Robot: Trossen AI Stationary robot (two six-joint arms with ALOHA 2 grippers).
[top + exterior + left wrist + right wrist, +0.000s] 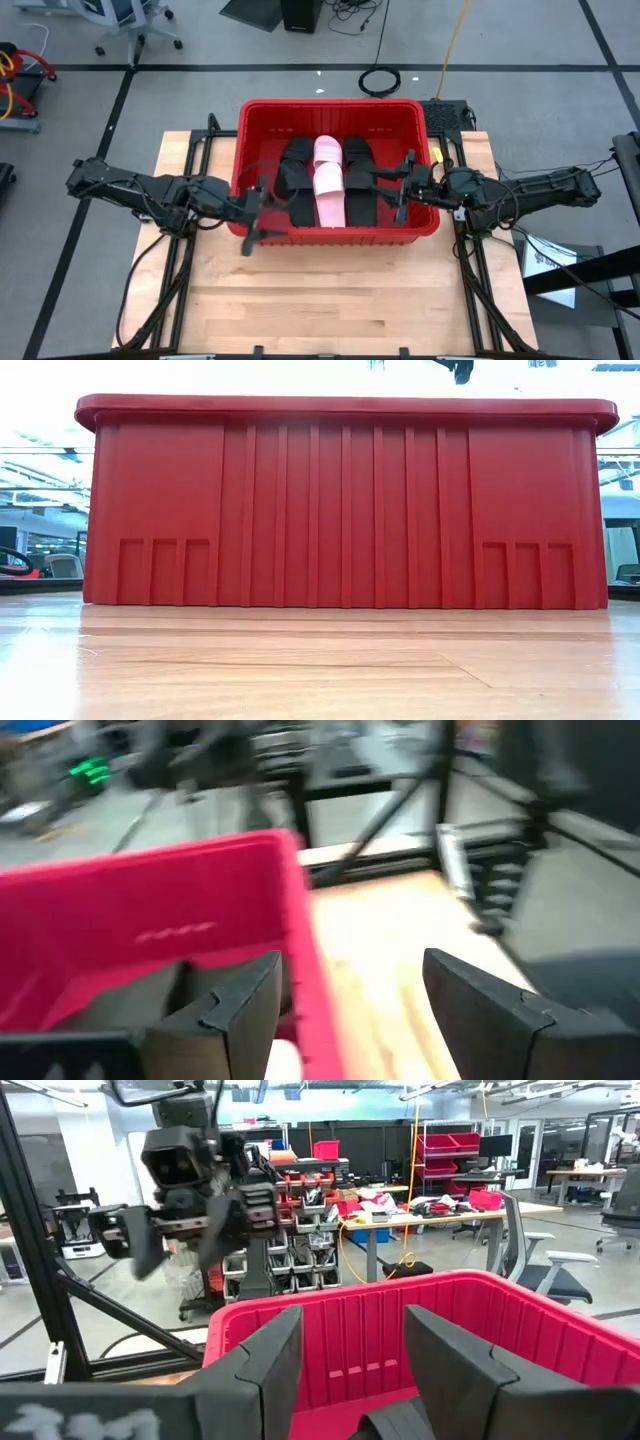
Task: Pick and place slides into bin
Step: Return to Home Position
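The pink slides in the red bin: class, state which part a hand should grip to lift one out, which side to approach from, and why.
Probably the wide strap of one of the pink slides, coming from straight above. The walls of the bin block any level approach, the black slides crowd both long edges, and the raised strap looks like the freest part to pinch.

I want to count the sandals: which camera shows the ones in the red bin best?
The high view: it looks straight down into the bin, showing pink slides between black slides. The low view shows only the bin's outer wall; the wrist views show mostly its walls.
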